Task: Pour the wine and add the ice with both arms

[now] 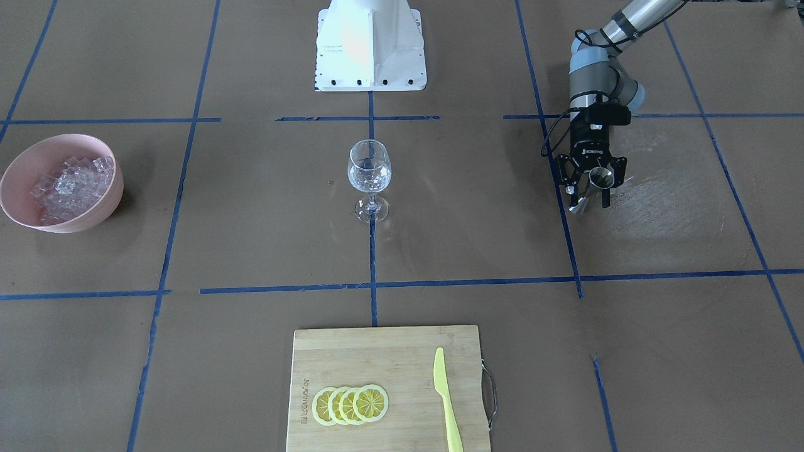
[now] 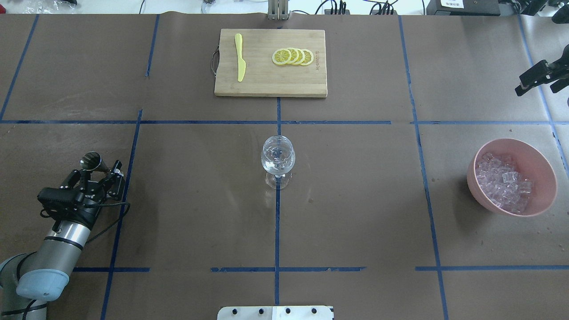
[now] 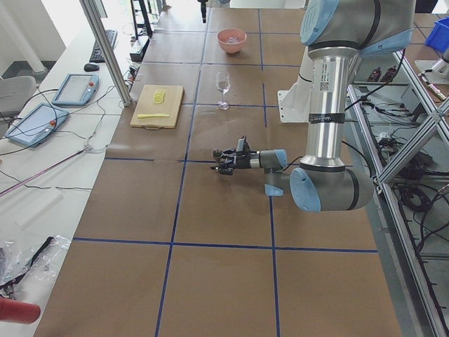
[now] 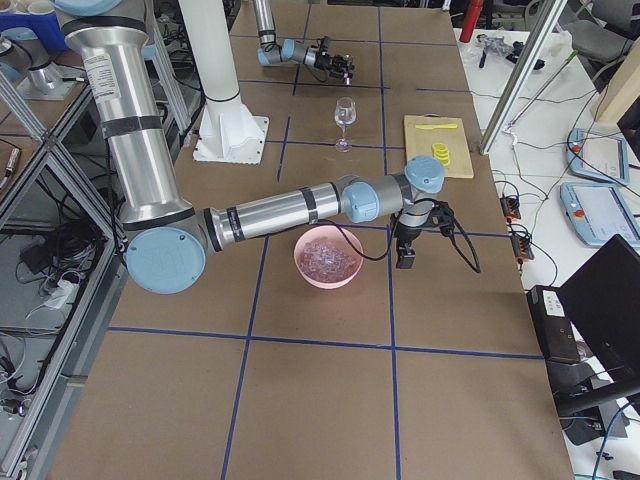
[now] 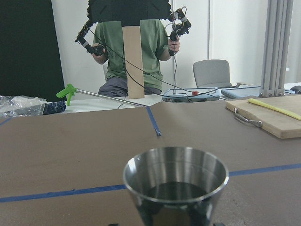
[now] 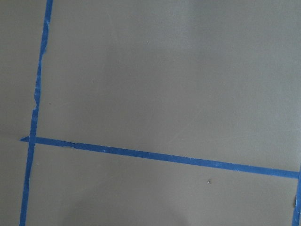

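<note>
- On the counter's (image 2: 186,209) left end, over matte brown paper gridded with blue tape (image 2: 277,231), the left arm (image 2: 58,244), a silver tube with a pale blue joint cap, reaches forward. Its black jaws are closing on a small polished steel cup (image 2: 91,161), conical and flaring to a round rim. The wrist view shows dark liquid inside it.
- Mid-counter, a clear stemmed wine glass (image 2: 278,159) stands upright on a tape line, well apart from the cup.
- Beyond the glass lies a rectangular bamboo cutting board (image 2: 266,86) with a metal handle (image 2: 214,58). It carries a flat yellow-green plastic knife (image 2: 240,62) and four overlapping lemon slices (image 2: 293,56).
- Toward the right end sits a round, smooth pink bowl (image 2: 546,178), heaped with the ice (image 2: 504,184): small clear, glassy cubes.
- Near the bowl, the right arm (image 4: 290,210) points its jaws down over bare paper. They are released.
</note>
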Controlling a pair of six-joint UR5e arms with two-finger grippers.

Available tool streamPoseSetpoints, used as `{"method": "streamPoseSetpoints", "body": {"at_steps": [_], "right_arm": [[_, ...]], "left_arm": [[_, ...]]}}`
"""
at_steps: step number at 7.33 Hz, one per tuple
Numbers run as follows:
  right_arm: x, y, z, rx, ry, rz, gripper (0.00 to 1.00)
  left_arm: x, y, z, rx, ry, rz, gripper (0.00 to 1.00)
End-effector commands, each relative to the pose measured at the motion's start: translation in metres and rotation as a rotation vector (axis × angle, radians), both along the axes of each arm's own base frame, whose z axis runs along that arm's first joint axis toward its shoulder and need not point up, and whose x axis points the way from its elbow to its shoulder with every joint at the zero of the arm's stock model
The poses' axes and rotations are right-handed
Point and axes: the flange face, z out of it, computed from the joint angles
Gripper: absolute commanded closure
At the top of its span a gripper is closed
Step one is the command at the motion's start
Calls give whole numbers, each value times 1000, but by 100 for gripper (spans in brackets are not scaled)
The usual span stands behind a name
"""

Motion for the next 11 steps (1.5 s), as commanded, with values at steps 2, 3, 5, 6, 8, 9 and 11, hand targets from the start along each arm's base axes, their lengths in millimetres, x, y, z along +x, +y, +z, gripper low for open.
{"method": "streamPoseSetpoints", "body": {"at_steps": [2, 3, 5, 6, 8, 9, 11], "right_arm": [[1, 0, 0, 0, 0, 2, 0], [0, 1, 0, 0, 0, 0, 0], [1, 0, -2, 3, -1, 4, 0], [1, 0, -3, 4, -2, 4, 0], [1, 1, -2, 2, -3, 3, 0], [0, 1, -2, 3, -1, 2, 0], [0, 1, -2, 2, -3, 2, 0]], "left_arm": [[2, 1, 0, -3, 5, 18, 100], [2, 1, -5, 0, 21, 18, 100], [4, -1, -25, 9, 65, 18, 100], [5, -1, -48, 10, 119, 68, 100], [0, -3, -109, 72, 134, 122, 100], [2, -9, -119, 89, 109, 113, 100], [13, -20, -184, 161, 136, 94, 100]]}}
